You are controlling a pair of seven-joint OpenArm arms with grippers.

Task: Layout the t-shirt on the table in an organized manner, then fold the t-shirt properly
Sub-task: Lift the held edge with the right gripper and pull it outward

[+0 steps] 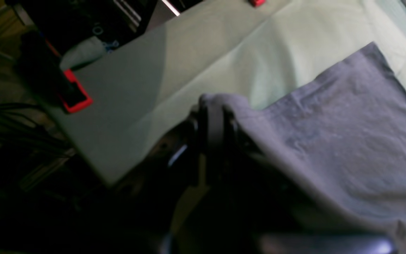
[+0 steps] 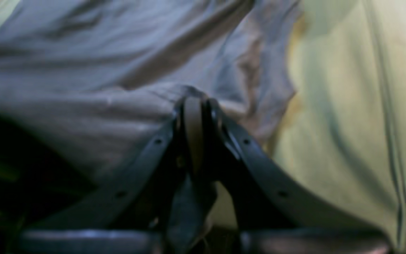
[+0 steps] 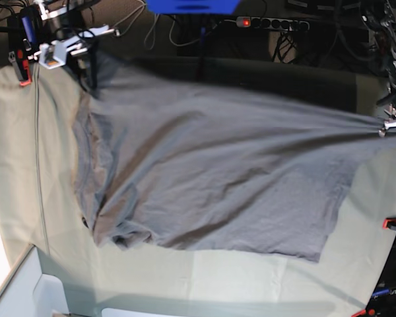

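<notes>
Bare surface (image 3: 251, 277) lies open beside the t-shirt (image 3: 211, 178); red clamps (image 3: 395, 224) obstruct its edges.

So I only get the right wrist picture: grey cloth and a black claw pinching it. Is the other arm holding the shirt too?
Observer: Yes. The left gripper is also shut on a pinch of the t-shirt, out by the table's edge.
Visitor: And is the shirt lying flat?
Observer: Only partly. The base view shows its far edge pulled taut between the left gripper and the right gripper, while the near edge rests on the table.
</notes>
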